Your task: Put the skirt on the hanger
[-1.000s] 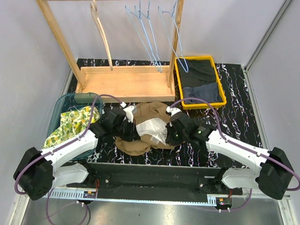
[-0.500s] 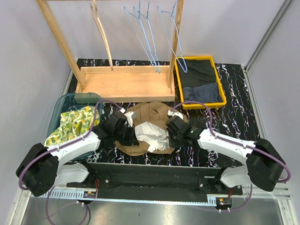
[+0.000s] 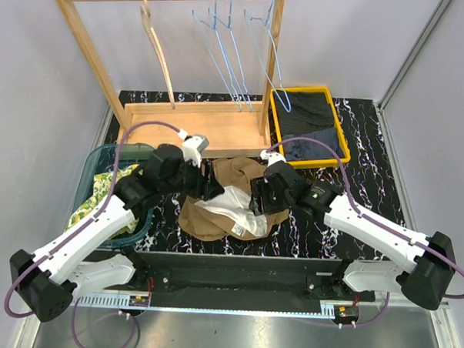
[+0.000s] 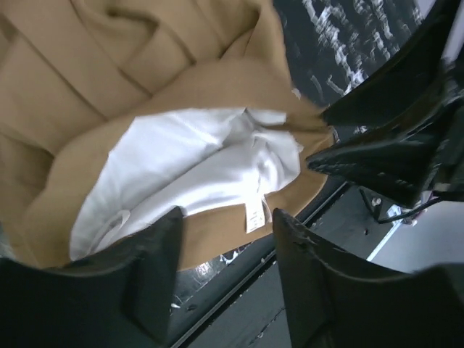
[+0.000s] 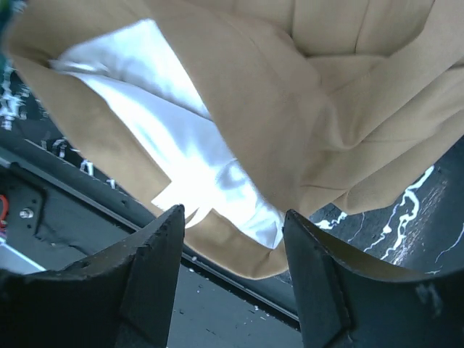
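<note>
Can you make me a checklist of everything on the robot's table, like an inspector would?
Surface: black marbled table, mostly bare on the right.
Job's things: tan skirt crumpled in the middle, white lining showing; blue wire hangers and a wooden hanger hang on the wooden rack.
Clutter: yellow tray holding dark clothes; teal bin holding a yellow-green patterned cloth.
Grippers: left gripper and right gripper both open above the skirt, holding nothing.
Cables: purple cables loop off each arm; the right one arcs over the tray.
Surroundings: plain grey walls.
</note>
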You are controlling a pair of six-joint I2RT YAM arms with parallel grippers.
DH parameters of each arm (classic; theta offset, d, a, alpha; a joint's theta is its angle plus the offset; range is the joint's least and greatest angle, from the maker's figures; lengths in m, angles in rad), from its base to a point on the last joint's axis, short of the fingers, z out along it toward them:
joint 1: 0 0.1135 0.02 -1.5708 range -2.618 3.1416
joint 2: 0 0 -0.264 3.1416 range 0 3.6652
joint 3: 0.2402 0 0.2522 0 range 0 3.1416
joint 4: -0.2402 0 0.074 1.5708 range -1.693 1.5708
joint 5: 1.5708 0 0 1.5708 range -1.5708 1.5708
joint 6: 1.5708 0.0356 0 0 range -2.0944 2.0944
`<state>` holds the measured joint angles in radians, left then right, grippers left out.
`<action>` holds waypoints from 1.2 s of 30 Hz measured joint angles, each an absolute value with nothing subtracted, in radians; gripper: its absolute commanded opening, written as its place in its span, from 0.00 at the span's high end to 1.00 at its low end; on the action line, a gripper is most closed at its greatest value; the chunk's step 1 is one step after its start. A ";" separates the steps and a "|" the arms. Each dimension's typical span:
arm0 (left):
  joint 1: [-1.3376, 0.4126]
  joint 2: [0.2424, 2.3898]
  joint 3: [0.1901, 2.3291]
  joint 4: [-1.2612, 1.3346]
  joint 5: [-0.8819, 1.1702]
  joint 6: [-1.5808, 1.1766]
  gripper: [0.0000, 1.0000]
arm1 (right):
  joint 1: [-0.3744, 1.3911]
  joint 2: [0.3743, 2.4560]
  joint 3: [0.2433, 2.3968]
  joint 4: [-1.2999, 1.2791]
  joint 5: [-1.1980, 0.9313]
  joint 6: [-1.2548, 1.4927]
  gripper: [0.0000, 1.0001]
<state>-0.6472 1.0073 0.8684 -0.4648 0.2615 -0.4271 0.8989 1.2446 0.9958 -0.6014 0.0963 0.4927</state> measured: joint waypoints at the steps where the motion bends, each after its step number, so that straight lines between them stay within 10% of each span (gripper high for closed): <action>1: -0.647 1.007 0.916 -0.488 0.249 -0.411 0.33 | 0.899 1.235 1.009 -0.609 0.097 0.484 0.32; 11: -0.647 1.127 1.489 -0.562 -0.059 -0.289 0.01 | 0.899 1.200 1.053 -0.626 0.149 0.453 0.31; 36: -0.622 1.765 2.096 -0.431 -0.548 -0.190 0.18 | 0.900 1.188 1.022 -0.606 0.167 0.480 0.30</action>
<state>-0.6220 1.7653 2.0956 -0.4309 -0.5484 -0.1898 0.8997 1.1881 1.0218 -0.6060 0.1669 0.4805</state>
